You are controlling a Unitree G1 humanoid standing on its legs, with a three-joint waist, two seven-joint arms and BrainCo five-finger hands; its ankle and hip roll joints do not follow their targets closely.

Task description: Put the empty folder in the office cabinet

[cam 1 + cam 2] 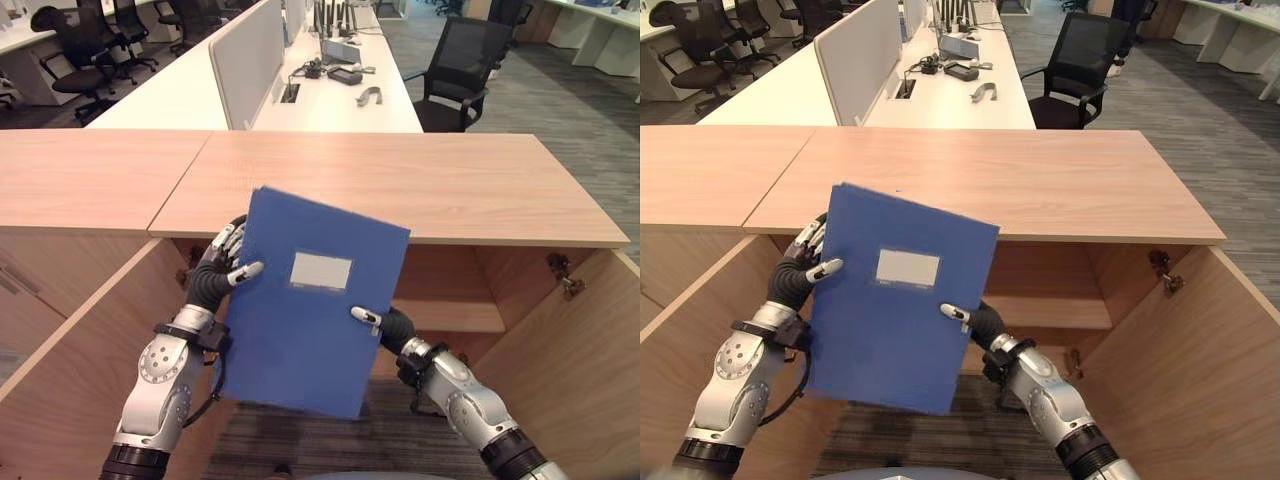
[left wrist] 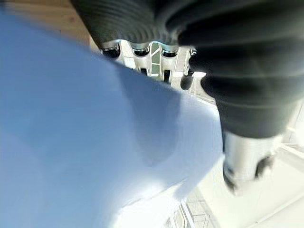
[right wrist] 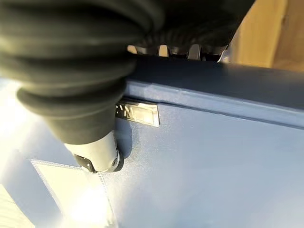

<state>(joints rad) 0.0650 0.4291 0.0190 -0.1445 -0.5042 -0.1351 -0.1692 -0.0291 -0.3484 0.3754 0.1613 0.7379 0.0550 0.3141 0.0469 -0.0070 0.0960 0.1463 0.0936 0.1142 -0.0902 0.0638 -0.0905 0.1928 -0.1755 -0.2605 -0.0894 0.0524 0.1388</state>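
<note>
I hold a blue folder (image 1: 310, 310) with a grey label pocket upright and slightly tilted in front of the open wooden office cabinet (image 1: 450, 290). My left hand (image 1: 222, 262) is opening at its left edge, thumb lifted off the front cover and fingers behind. On the right edge my right hand (image 1: 385, 325) pinches it, with the thumb pressing on the cover. The folder (image 3: 213, 156) fills the right wrist view, thumb (image 3: 99, 154) on it. In the left wrist view the folder (image 2: 71, 142) lies against the left hand (image 2: 247, 166). The folder hides the lower cabinet interior behind it.
Both cabinet doors stand swung open: left door (image 1: 70, 350), right door (image 1: 590, 360). A shelf (image 1: 455, 315) sits inside at mid height. Behind the cabinet top run white desks (image 1: 330, 100) with a divider, cables and small devices, and black office chairs (image 1: 455, 70).
</note>
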